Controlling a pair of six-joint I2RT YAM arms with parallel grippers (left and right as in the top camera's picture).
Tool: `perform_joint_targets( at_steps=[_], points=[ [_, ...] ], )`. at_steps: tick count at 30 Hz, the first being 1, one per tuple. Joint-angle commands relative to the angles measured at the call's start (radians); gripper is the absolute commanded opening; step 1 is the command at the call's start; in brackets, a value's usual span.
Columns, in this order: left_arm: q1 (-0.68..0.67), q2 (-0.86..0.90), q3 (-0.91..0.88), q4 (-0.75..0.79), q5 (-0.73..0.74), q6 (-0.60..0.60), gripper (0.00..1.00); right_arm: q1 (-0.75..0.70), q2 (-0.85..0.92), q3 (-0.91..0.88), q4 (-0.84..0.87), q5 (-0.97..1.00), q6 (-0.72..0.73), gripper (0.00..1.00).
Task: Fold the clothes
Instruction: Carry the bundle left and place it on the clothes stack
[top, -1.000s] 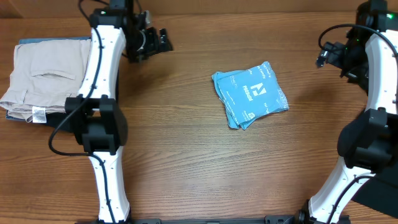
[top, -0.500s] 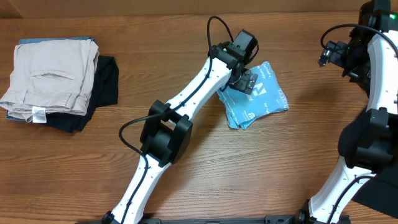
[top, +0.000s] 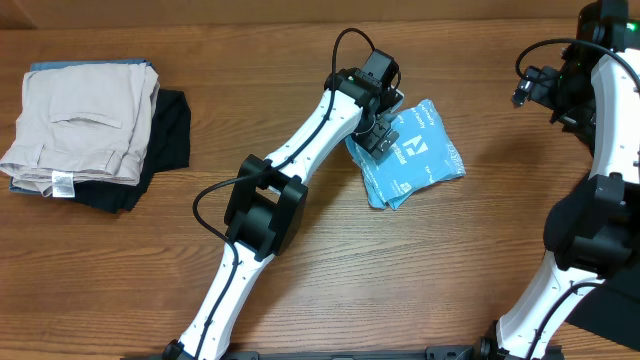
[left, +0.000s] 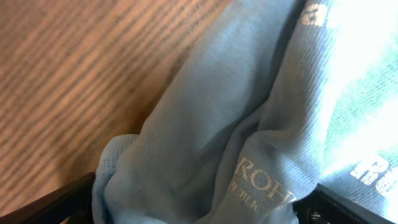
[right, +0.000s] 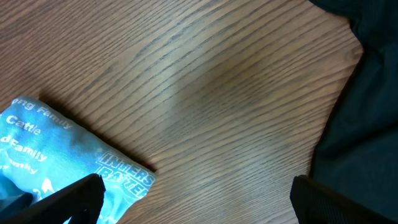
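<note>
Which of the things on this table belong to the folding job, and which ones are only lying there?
Belongs to the job: folded light blue printed T-shirt; left pincer, open at its edge.
Also part of the job: folded beige trousers; black cloth garment beneath them.

The folded T-shirt (top: 425, 160) is light blue, with white lettering and a white logo on top. The table (top: 450, 270) is warm brown wood, finely striped with grain. At ten o'clock, beige trousers (top: 85, 115) lie on a black garment (top: 172, 135). The left arm (top: 312, 135) and right arm (top: 612, 110) are white with black joints.
</note>
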Motion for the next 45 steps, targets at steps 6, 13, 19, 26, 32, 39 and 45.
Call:
perform_joint_targets(
  at_steps=[6,13,19,26,32,39,45],
  points=[
    [0.005,0.061,0.013,-0.049,0.049,0.01,0.05,0.0,-0.012,0.013,0.003,0.006,0.005,1.0],
    [0.078,-0.023,0.053,-0.127,0.049,-0.057,0.04,0.0,-0.012,0.013,0.003,0.006,0.004,1.0],
    [0.198,-0.204,0.079,-0.228,0.049,-0.036,0.04,0.0,-0.012,0.013,0.003,0.006,0.004,1.0],
    [0.302,-0.251,0.079,-0.336,0.022,-0.003,0.04,0.0,-0.012,0.013,0.003,0.006,0.004,1.0],
    [0.347,-0.311,0.079,-0.36,-0.1,-0.006,0.04,0.0,-0.012,0.013,0.003,0.006,0.004,1.0],
    [0.467,-0.507,0.079,-0.367,-0.105,-0.011,0.04,0.0,-0.012,0.013,0.003,0.006,0.004,1.0],
    [0.61,-0.543,0.079,-0.389,-0.108,-0.011,0.04,0.0,-0.012,0.013,0.003,0.006,0.004,1.0]
  ],
)
